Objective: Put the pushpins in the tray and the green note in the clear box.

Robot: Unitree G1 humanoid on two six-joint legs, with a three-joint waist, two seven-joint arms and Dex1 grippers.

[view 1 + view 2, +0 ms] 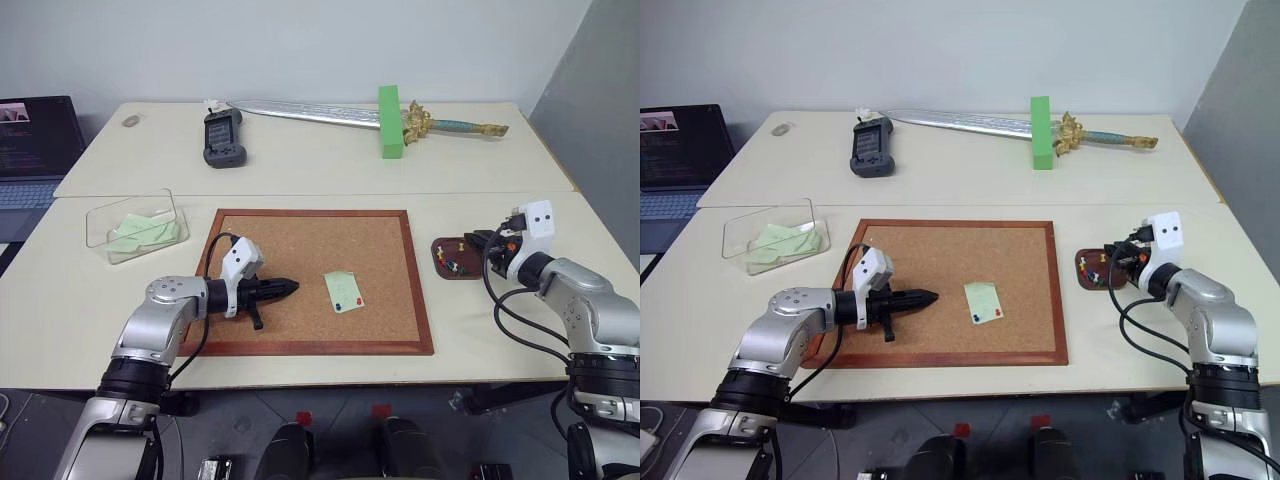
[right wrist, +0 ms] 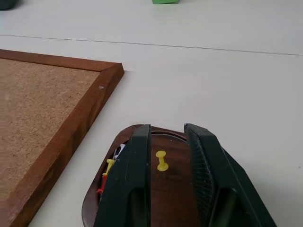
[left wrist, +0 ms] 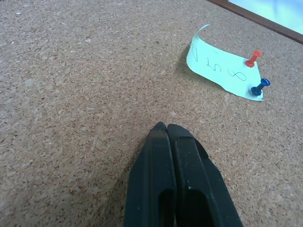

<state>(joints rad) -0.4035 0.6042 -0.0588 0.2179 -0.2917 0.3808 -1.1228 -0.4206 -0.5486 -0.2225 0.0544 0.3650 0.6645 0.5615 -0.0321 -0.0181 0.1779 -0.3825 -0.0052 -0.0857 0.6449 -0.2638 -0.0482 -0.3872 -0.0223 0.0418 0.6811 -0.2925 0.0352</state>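
The green note (image 1: 343, 291) lies on the corkboard (image 1: 300, 240), curled at one end and pinned by a red pushpin (image 3: 254, 57) and a blue pushpin (image 3: 260, 86). My left gripper (image 1: 290, 287) hovers shut over the cork just left of the note, its tips (image 3: 165, 127) pointing at it. To the right of the board sits the tray (image 1: 443, 247). A yellow pushpin (image 2: 162, 161) and several other small pins lie in it. My right gripper (image 2: 168, 130) is open just above the tray with nothing between its fingers. The clear box (image 1: 135, 228) stands left of the board.
Pale-green paper slips lie in the clear box. At the back of the table are a toy sword (image 1: 320, 114), a bright-green block (image 1: 390, 120) and a black handheld device (image 1: 222, 137). A laptop (image 1: 35, 140) sits at the far left.
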